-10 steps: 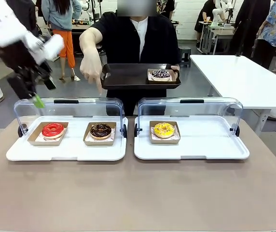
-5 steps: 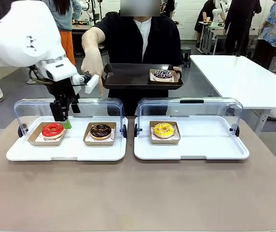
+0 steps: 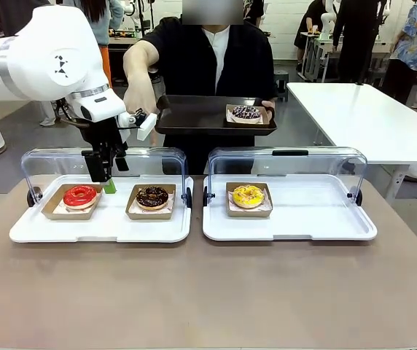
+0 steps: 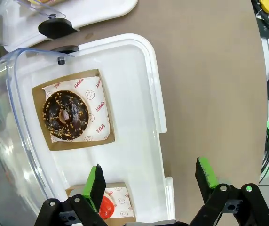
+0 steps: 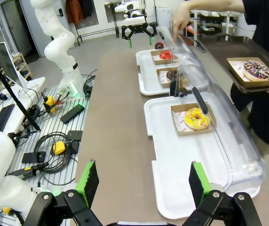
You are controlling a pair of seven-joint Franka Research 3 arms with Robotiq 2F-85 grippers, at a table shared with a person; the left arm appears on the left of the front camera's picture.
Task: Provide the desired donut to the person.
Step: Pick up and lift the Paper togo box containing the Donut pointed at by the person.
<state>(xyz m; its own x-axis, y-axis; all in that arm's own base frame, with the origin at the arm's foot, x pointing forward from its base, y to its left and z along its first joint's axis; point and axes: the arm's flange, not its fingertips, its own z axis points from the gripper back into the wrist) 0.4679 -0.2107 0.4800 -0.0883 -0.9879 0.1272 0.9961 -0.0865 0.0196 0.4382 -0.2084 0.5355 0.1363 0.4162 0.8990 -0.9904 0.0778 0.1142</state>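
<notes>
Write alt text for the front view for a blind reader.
The robot's open left gripper hangs over a white display tray, close beside a red donut, with a chocolate donut next along. Opposite, a person points down toward that tray with one hand and holds a black tray bearing a sprinkled donut.

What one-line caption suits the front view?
Open left gripper hangs over the display case near the red donut while the person points, holding a black tray.
</notes>
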